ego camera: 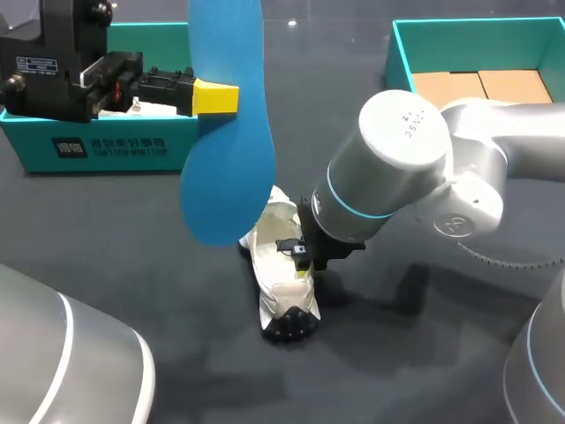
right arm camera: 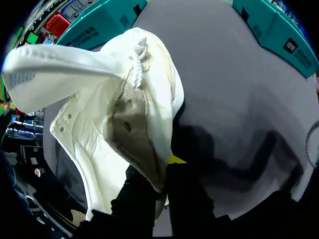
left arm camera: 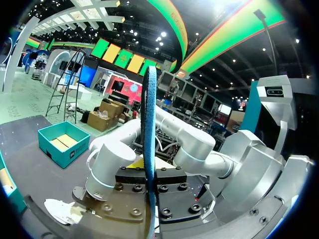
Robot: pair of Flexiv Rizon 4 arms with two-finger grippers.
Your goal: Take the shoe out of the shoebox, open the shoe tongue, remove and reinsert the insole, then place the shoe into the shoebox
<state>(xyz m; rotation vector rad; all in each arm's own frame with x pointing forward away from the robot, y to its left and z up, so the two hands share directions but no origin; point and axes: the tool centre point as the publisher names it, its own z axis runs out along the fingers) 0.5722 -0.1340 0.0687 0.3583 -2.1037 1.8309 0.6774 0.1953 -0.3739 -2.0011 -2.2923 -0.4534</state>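
The left jaws were closed on the blue insole (ego camera: 228, 132), holding it up in the air above the worktop (ego camera: 115, 265), one yellow fingertip (ego camera: 216, 97) pressed against its flat side. In the left wrist view the insole (left arm camera: 149, 124) stood edge-on, upright, pinched between the two fingers.

The white shoe (ego camera: 275, 287) lay on the worktop near the middle, below the raised insole, its dark-soled end toward the near edge. The right jaws were down at the shoe's side. In the right wrist view they gripped the rim of the shoe (right arm camera: 99, 124) from inside and outside, and the tongue (right arm camera: 60, 62) was folded out, away from the opening.

A teal box (ego camera: 106, 146) sat at the far left behind the left arm. A second teal box (ego camera: 406, 53), lined with brown cardboard (ego camera: 481, 87), sat at the far right.
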